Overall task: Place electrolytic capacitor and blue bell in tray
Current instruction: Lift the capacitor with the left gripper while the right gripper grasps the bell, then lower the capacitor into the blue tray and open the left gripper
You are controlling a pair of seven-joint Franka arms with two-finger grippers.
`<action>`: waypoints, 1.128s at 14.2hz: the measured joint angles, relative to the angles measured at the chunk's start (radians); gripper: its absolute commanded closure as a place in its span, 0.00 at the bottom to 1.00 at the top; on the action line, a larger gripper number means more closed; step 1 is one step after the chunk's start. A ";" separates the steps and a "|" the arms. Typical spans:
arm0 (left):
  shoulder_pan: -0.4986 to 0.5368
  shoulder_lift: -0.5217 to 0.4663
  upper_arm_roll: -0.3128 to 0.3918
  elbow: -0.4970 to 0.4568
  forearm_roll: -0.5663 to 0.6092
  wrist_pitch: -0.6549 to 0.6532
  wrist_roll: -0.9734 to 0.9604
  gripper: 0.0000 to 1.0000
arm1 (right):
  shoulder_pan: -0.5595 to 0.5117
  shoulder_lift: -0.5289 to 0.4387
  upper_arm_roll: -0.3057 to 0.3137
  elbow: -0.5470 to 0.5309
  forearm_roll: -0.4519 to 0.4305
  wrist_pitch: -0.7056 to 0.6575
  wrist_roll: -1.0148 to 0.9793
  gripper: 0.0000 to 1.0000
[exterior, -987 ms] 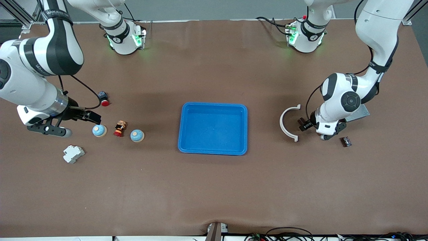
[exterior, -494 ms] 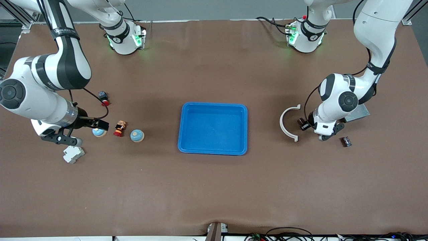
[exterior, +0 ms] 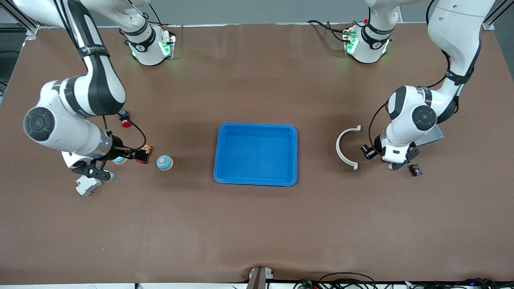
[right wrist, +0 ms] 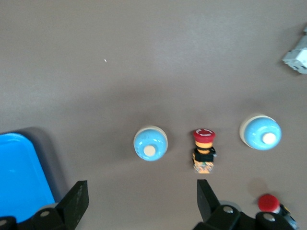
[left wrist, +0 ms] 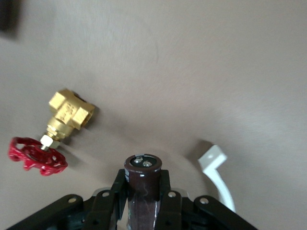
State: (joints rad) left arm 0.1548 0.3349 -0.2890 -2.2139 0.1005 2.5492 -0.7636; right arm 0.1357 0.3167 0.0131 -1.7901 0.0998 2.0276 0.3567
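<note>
a brown table (exterior: 257,224) carries everything, with the shallow blue tray (exterior: 255,154) at its middle, holding nothing. toward the left arm's end lie a white curved bracket (exterior: 346,146), a grey metal plate (exterior: 434,135) partly under the arm, and a small dark component (exterior: 415,169). the left gripper (exterior: 367,151), over the table between the bracket and that component, is clenched on the electrolytic capacitor (left wrist: 142,189), a dark brown cylinder standing between its fingers in the left wrist view, which also shows a brass valve with a red handwheel (left wrist: 53,138). toward the right arm's end, the right gripper (right wrist: 139,203) hangs with jaws spread wide and nothing in them, over two blue bells, one (right wrist: 150,143) nearer the tray, the other (right wrist: 260,132) nearer the white block (exterior: 87,185), with a red-capped push button (right wrist: 204,150) between them. a second red button (exterior: 125,119) sits farther from the front camera.
</note>
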 measured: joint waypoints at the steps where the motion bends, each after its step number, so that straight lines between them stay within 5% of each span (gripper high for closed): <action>1: 0.000 -0.018 -0.009 0.016 0.000 -0.036 0.000 1.00 | 0.004 0.019 0.000 0.000 0.000 0.023 0.003 0.00; 5: 0.000 -0.047 -0.089 0.135 0.000 -0.225 -0.089 1.00 | 0.015 0.093 0.001 -0.001 0.000 0.113 0.004 0.00; 10: -0.035 -0.023 -0.219 0.216 0.000 -0.241 -0.368 1.00 | 0.032 0.141 0.001 -0.006 -0.002 0.171 0.004 0.00; 16: -0.218 0.113 -0.226 0.384 0.000 -0.241 -0.670 1.00 | 0.045 0.157 0.001 -0.109 -0.047 0.284 0.003 0.00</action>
State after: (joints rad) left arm -0.0628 0.4481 -0.5149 -1.8294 0.1006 2.3085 -1.4334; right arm 0.1804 0.4733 0.0142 -1.8988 0.0524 2.3115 0.3593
